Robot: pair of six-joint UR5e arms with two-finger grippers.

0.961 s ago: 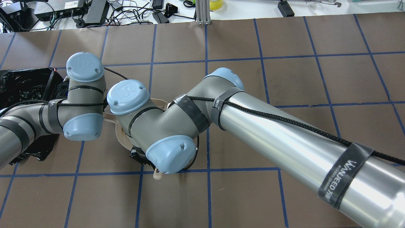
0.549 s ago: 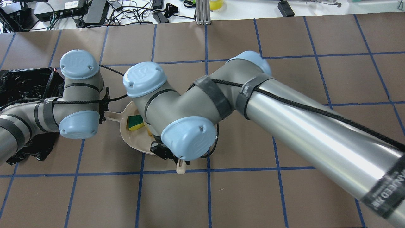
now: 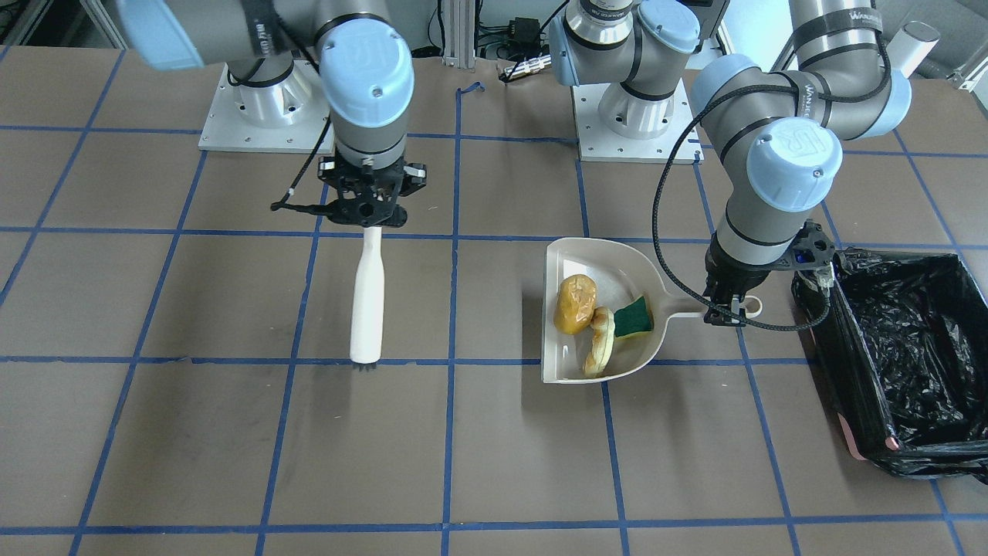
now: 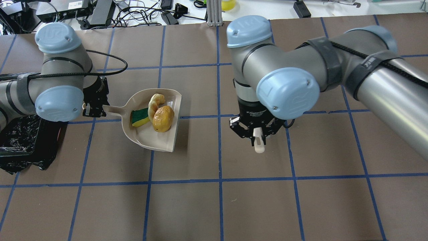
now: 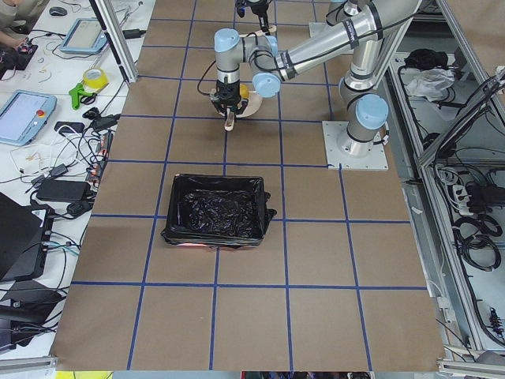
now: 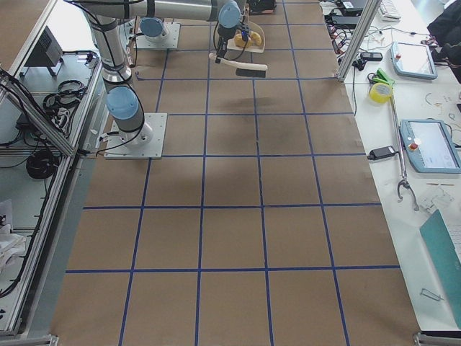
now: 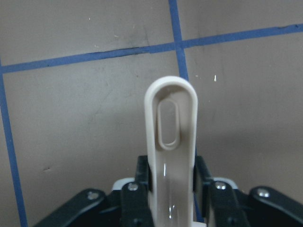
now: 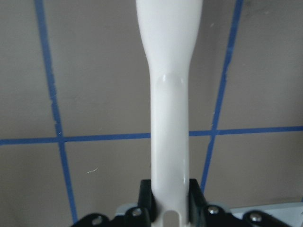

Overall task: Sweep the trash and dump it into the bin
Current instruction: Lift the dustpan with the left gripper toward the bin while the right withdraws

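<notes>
Right jaws have carried the gripped brush [image 3: 367,301] clear; left jaws clamp the dustpan [image 3: 602,266], where early tilt would spill trash [image 3: 575,303]

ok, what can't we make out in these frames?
- Overhead: bin mostly under the left arm and cut by the left edge; contents unseen.
- Overhead: brush bristles hidden under the right gripper; only the handle end shows.
- Left wrist: only the dustpan handle in frame; trash out of view.
- Exterior left, exterior right: trash pieces too small to tell apart.
- Right wrist: brush handle cut by the top edge; bristles out of frame.
</notes>
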